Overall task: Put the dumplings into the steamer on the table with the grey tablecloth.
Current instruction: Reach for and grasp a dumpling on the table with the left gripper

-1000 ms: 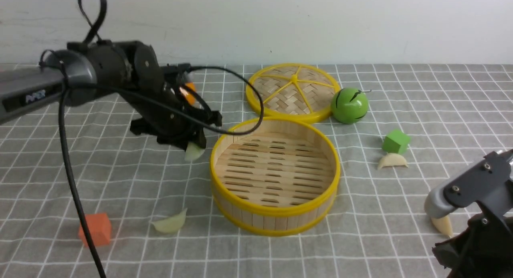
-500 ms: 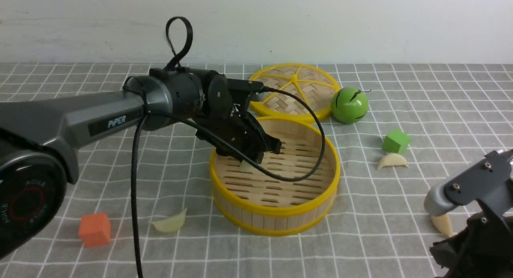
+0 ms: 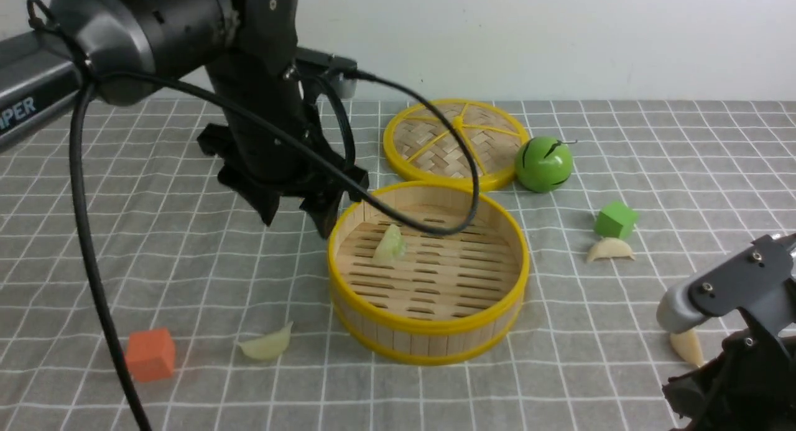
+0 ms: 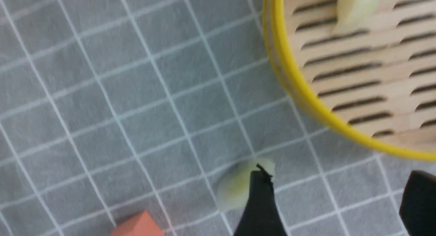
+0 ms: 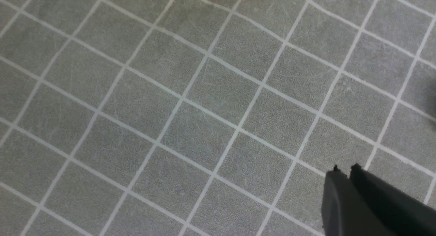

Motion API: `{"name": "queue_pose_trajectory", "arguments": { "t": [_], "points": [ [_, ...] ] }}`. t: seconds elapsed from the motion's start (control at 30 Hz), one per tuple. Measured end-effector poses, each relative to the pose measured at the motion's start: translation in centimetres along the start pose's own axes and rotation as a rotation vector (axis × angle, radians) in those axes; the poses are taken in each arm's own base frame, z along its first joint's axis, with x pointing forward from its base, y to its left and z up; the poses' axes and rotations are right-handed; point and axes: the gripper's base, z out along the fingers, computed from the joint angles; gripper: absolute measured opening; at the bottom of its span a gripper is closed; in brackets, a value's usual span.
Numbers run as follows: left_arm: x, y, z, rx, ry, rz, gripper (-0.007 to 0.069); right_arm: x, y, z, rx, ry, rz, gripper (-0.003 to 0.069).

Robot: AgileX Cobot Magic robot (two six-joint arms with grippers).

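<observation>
Where steamer (image 3: 429, 342) holds one dumpling (image 3: 389, 244), three outside

Front cam: on robot's side, btwn the arms, faces fwd and slightly down across grey cloth (image 3: 186, 263) to white wall (image 3: 559, 39); widest view. Left wrist cam: close, looks down on steamer (image 3: 429, 341) edge, a dumpling (image 3: 266, 346), orange cube (image 3: 150, 354), all shared w/ front. Right wrist cam: v. close, down on cloth.
</observation>
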Motion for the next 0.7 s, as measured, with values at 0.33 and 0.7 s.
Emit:
{"name": "queue_pose_trajectory", "arguments": {
  "t": [0.33, 0.7],
  "points": [
    [4.8, 0.6, 9.6, -0.058, 0.196, 0.068, 0.0413, 0.0, 0.1, 0.0, -0.005, 0.003, 0.008, 0.0052],
    [4.6, 0.4, 7.3, -0.031, 0.206, 0.041, 0.0184, 0.0, 0.1, 0.0, -0.016, 0.001, 0.026, 0.0063]
  ]
}}
